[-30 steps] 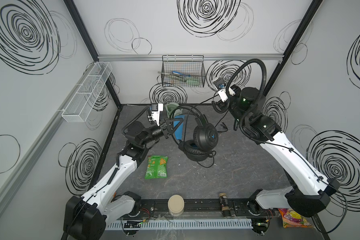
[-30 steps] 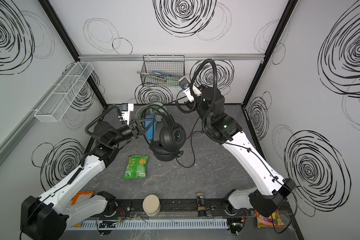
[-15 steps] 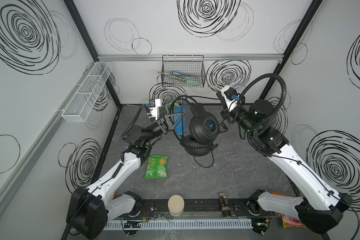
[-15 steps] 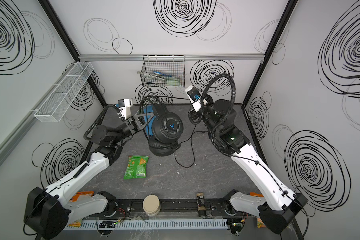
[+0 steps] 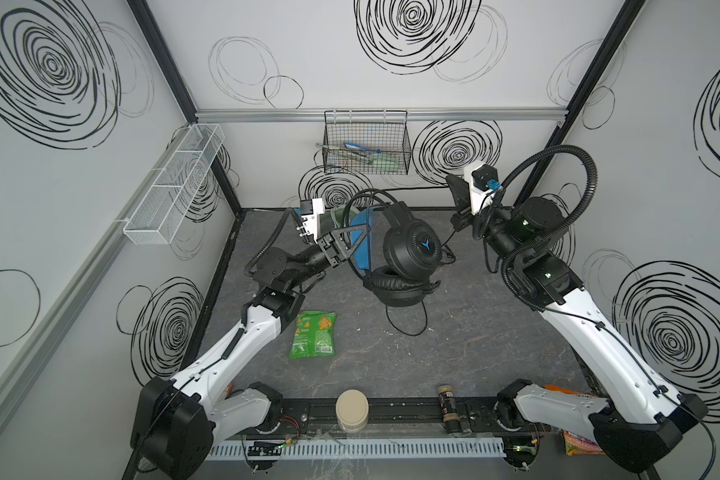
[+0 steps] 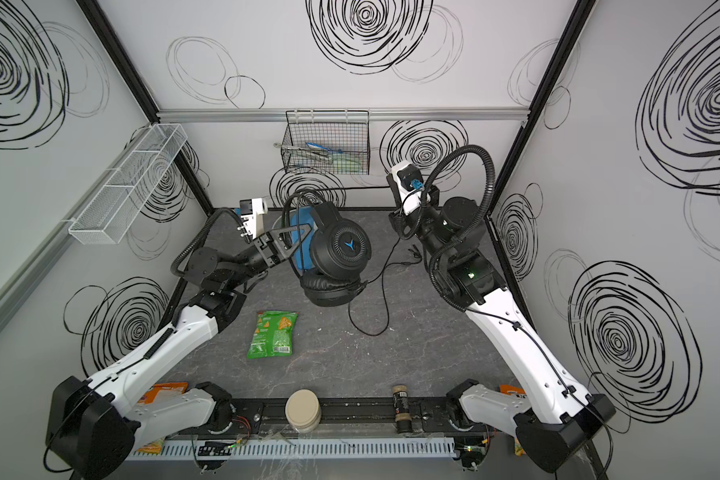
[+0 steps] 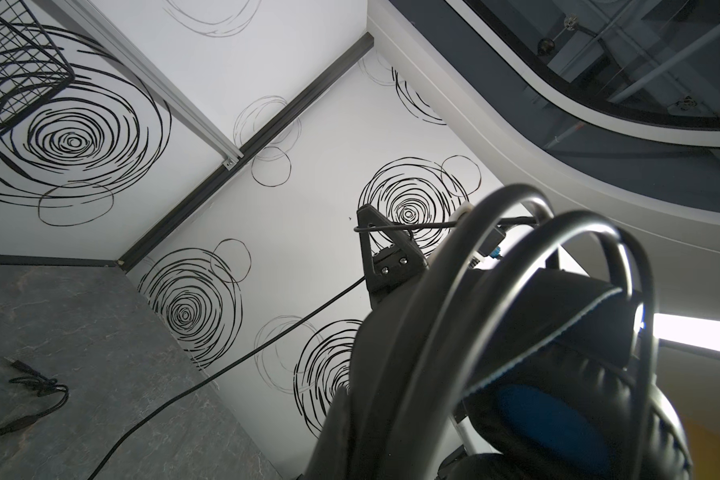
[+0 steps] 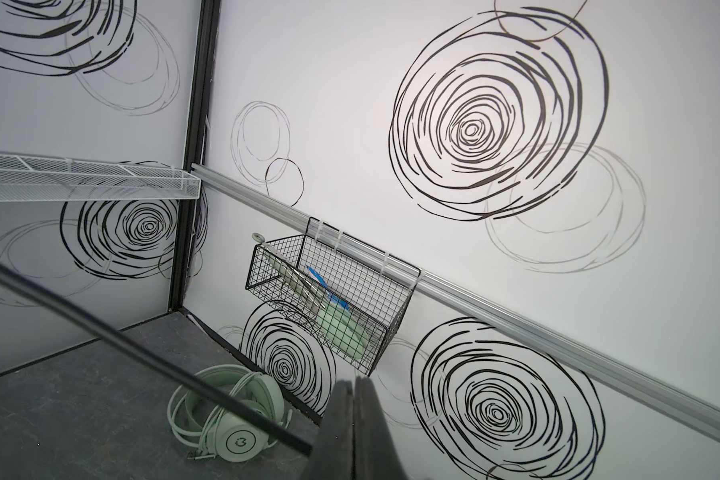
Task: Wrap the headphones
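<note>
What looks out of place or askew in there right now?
Nothing is damaged or spilled. The black headset hangs tilted from the left end effector, and its cable sprawls in a loose loop on the table, unwrapped. An orange snack bag lies half hidden at the table's near edge.

The headphones (image 5: 410,249) hang higher in the frame, raised by the left gripper (image 5: 363,231); the right gripper (image 5: 452,185), pinching the cable (image 6: 350,188), sits further right.

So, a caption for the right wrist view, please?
Right gripper shut on the black cable, mint-green headphones lying on the table.
</note>
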### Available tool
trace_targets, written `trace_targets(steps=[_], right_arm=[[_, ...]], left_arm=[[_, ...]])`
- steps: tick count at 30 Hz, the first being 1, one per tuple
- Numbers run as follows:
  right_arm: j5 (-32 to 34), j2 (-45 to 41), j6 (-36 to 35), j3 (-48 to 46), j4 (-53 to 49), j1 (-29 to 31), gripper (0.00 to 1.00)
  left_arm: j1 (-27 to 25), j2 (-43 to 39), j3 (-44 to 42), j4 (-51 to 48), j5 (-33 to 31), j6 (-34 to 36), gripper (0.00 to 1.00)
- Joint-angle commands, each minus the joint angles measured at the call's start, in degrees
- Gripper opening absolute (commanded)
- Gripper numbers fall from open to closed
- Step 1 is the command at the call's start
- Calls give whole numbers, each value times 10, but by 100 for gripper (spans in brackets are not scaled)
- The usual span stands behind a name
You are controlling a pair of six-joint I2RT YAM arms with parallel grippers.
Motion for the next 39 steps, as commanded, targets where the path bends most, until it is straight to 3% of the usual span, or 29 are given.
trace_targets(steps=[1,28,35,39], right_arm=[[5,11,21,18,21,-9,0],[-16,68,1,142,30,-9,0],[32,81,6,146,1,-13,0],[20,67,32,108,13,-26,0]], left_arm=[[-6,-21,30,79,-11,-8,0],[-22,-17,-8,7,-19,43,0],[-22,-15,-1,60,-3,22,0],[-21,-14,23,88,9,1,0]])
